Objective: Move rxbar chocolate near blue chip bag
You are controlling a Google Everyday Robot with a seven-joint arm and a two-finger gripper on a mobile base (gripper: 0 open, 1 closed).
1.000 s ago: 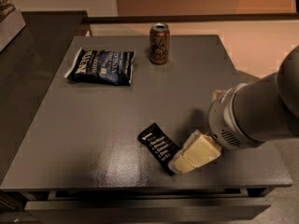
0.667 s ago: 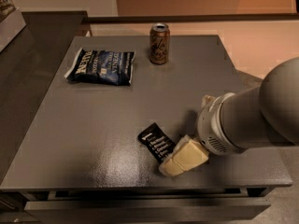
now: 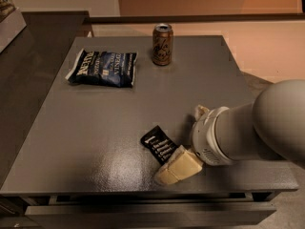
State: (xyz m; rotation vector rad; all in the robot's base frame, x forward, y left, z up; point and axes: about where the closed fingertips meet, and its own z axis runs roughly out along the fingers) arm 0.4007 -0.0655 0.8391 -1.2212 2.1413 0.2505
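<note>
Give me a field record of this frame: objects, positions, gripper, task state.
surface: grey table
rxbar chocolate: lying flat, front of table, right of centre
blue chip bag: lying flat, back left
can: upright, back centre, right of the bag
gripper: low at the front edge, at the bar's near end; contact unclear
task state: bar not yet near the bag

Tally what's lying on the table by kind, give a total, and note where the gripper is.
Snack bars: 1, the rxbar chocolate
Chip bags: 1, the blue chip bag
Drink cans: 1, the gold-brown can
Total: 3 on the table
The gripper is low near the table's front edge, beside the rxbar chocolate.
</note>
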